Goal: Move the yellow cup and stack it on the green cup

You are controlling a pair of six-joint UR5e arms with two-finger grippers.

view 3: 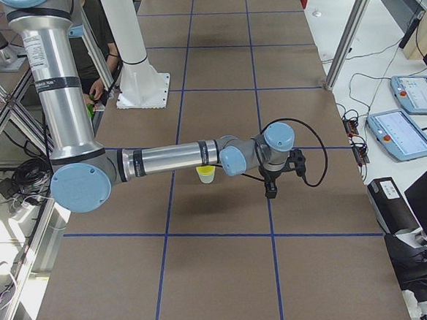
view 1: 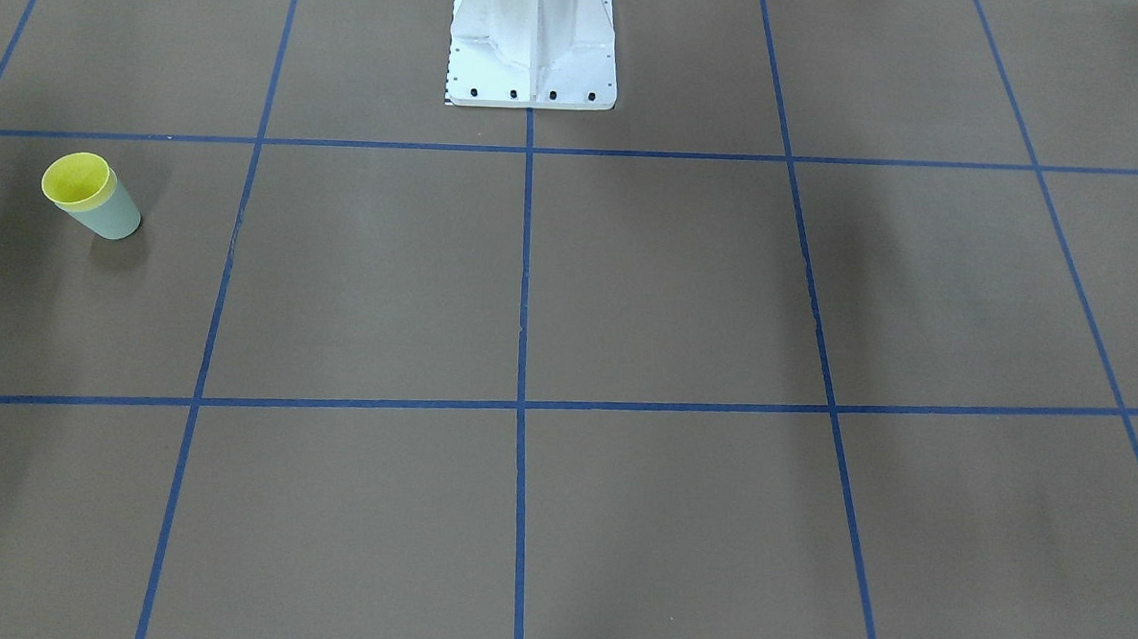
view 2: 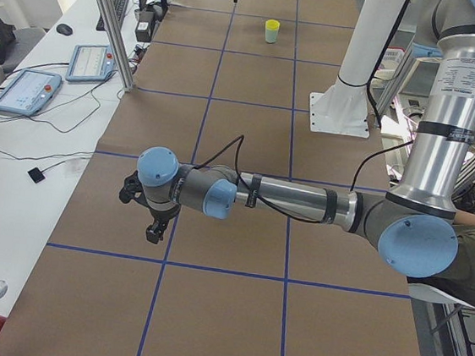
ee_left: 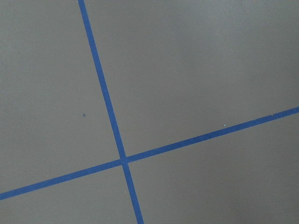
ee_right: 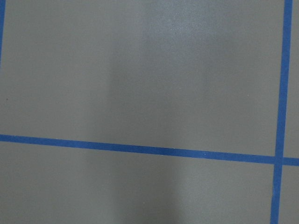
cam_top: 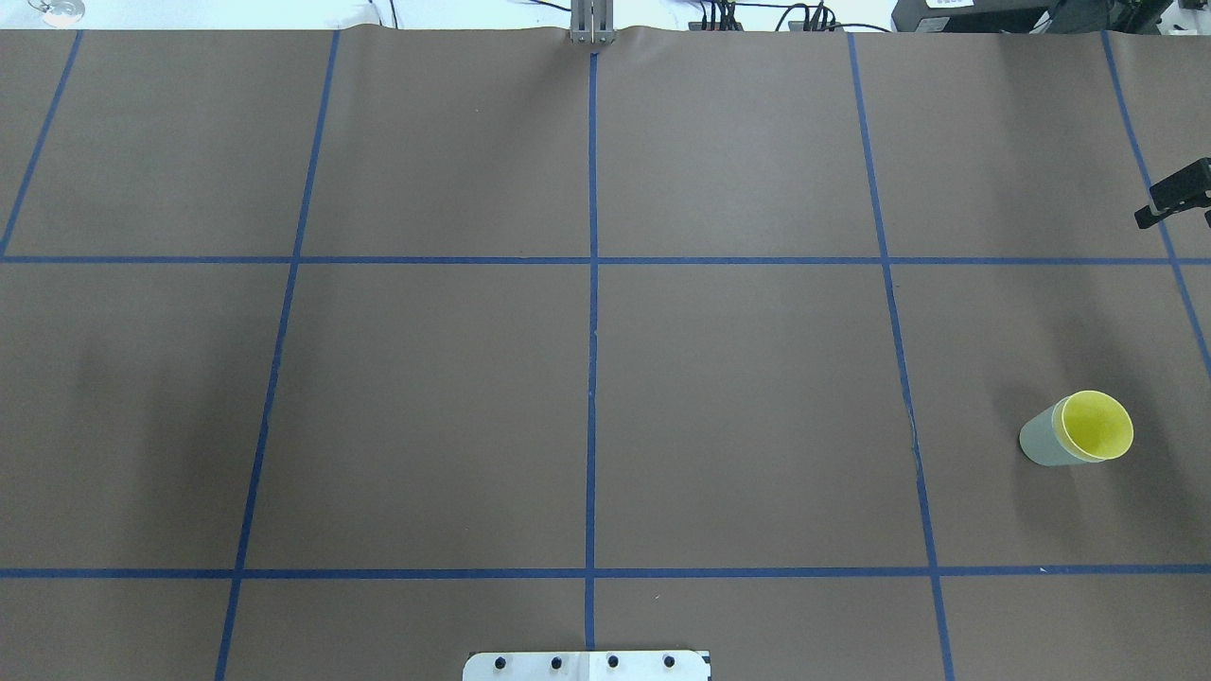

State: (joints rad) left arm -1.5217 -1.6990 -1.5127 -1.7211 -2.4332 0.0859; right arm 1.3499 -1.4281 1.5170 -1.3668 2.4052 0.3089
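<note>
The yellow cup (cam_top: 1097,425) sits nested inside the green cup (cam_top: 1041,443), both upright on the table at the robot's right. The pair also shows in the front-facing view, yellow cup (view 1: 77,181) in green cup (view 1: 112,216), and far off in the exterior left view (view 2: 272,31). My right gripper (view 3: 270,189) hangs above the table beside the cups, apart from them; only a dark part of it shows at the overhead view's right edge (cam_top: 1173,200). My left gripper (view 2: 156,229) hangs over the table's left end. Both grippers are open. Neither wrist view shows fingers.
The brown table (cam_top: 426,397) bears a grid of blue tape lines. The robot's white base (view 1: 532,59) stands at the robot's side. A side bench with tablets (view 2: 26,88) and cables runs along the far edge. A person stands behind the base (view 3: 95,36).
</note>
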